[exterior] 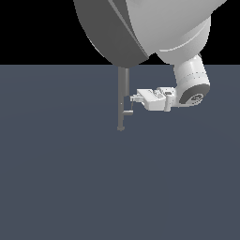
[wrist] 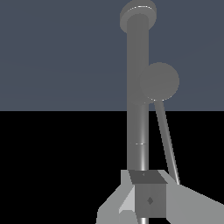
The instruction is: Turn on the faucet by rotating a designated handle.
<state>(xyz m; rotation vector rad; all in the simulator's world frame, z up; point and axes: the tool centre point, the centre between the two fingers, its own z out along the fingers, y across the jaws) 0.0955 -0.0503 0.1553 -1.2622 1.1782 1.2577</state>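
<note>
The faucet [exterior: 123, 101] is a slim grey upright post on the dark floor, its top hidden behind my arm's bulky body. The handle [exterior: 128, 112] is a short stub jutting from the post's lower part toward the exterior view's right. My gripper [exterior: 134, 98] points at the post from that side, just above the handle and very near the post; whether it touches is unclear. In the wrist view the faucet [wrist: 139, 109] runs lengthwise, and the handle [wrist: 159, 81] shows as a round disc with a thin tab. The gripper [wrist: 148, 194] looks shut, with no gap between its fingers.
A flat dark blue-grey floor [exterior: 61, 178] spreads all around the faucet. The white arm [exterior: 190, 82] hangs over the scene from above, at the exterior view's right of the post.
</note>
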